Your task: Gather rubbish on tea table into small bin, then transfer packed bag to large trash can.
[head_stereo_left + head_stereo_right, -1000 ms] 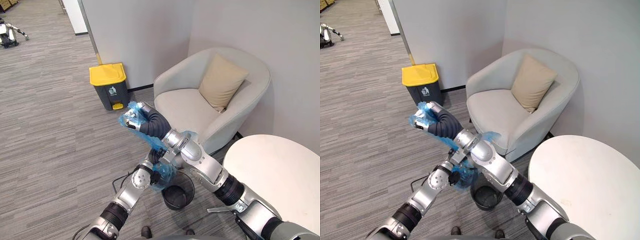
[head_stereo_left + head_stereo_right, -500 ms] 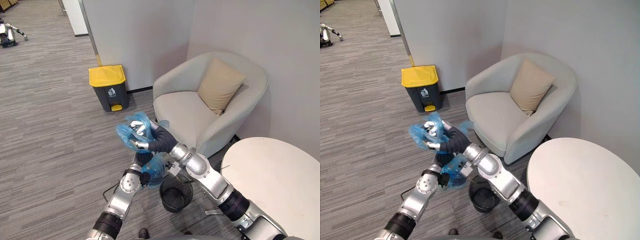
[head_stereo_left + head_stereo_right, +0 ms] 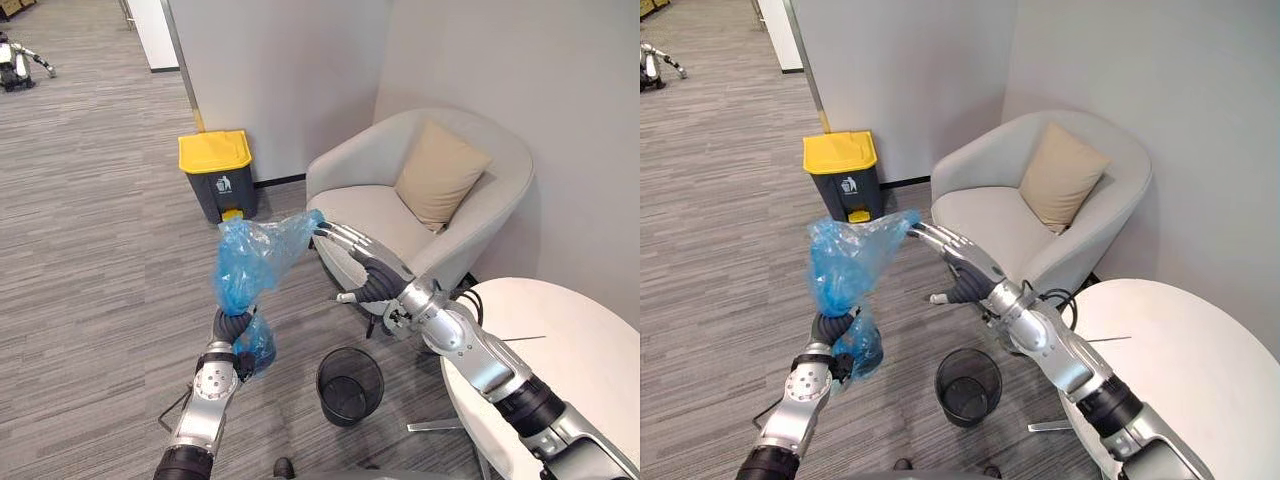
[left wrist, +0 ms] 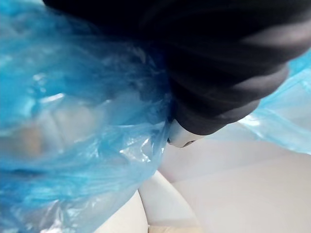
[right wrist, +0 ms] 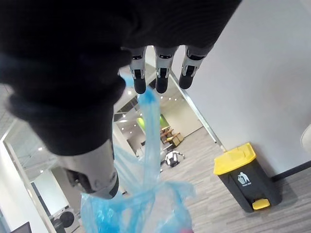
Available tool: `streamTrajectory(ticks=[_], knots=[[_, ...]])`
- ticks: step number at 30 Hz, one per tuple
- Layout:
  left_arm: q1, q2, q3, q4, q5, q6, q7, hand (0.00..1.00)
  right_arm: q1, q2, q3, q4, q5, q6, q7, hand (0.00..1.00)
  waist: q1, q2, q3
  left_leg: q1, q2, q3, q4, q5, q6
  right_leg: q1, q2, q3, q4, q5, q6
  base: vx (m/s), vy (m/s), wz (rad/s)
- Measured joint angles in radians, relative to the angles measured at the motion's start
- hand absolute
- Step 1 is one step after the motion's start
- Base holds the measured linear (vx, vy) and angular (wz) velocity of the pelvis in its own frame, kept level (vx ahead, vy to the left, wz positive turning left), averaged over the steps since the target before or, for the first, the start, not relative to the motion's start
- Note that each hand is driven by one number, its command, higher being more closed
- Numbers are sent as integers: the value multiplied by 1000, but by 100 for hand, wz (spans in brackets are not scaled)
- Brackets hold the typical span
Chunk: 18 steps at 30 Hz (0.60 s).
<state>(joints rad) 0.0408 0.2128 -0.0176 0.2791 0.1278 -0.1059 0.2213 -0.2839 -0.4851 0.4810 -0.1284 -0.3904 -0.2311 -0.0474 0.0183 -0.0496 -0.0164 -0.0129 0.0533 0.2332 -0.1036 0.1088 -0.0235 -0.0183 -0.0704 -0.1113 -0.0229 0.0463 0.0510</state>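
Left eye view: the blue bag (image 3: 255,262) is held up in front of the yellow-lidded trash can (image 3: 220,175), which is marked with a white pictogram (image 3: 226,183). Left wrist view: the bag wraps the left hand (image 4: 233,73); grip cannot be told. Right wrist view: the right hand (image 5: 161,68), fingers straight, touches the bag's top.

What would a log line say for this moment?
blue bag: off floor | left hand: at its middle | right hand: open, fingertips touching its top

Pretty bright, even indoor light all round, soft shadow under the armchair (image 3: 1040,215), white glints on the blue bag (image 4: 53,99).
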Motion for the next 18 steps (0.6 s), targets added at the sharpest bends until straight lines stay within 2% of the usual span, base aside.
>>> streamTrajectory(ticks=[4, 7, 9, 11, 17, 18], knots=[[41, -2, 59, 8, 1, 2, 1, 100, 122, 24, -100, -9, -12, 1, -17, 0, 1, 0, 0, -2, 0, -1, 0, 0, 0, 0, 0, -1, 0, -1, 0, 0, 0, 0], [66, -7, 97, 46, 1, 2, 1, 100, 238, 104, -181, 20, 4, 2, -17, 0, -1, 1, 1, -2, 0, -3, 0, 0, 0, 0, 0, -2, 0, -1, 1, 0, 0, 0], [76, -13, 114, 87, 2, 7, 0, 100, 288, 163, -220, 86, 40, 13, -13, 0, -5, 1, 1, -1, -3, -5, 0, -1, -1, -1, 0, -5, 0, -6, 1, 0, 0, 3], [83, -22, 135, 147, 2, 14, -6, 100, 328, 233, -274, 217, 80, 45, 2, 0, -5, 1, 2, -2, -4, -14, 0, -3, -4, 0, -1, -15, -1, -10, 2, 0, 0, 12], [125, -44, 213, 243, 3, 25, -27, 100, 362, 297, -343, 448, 147, 87, 33, 0, -4, 12, 28, -1, -11, -30, 0, -5, -1, 13, -4, -27, -10, -13, 6, 3, 12, 9], [143, -46, 221, 267, 3, 31, -37, 100, 362, 310, -375, 534, 158, 95, 34, 0, -3, 15, 30, -2, -14, -34, 0, -7, -1, 15, -6, -28, -14, -14, 8, 22, 24, 8]])
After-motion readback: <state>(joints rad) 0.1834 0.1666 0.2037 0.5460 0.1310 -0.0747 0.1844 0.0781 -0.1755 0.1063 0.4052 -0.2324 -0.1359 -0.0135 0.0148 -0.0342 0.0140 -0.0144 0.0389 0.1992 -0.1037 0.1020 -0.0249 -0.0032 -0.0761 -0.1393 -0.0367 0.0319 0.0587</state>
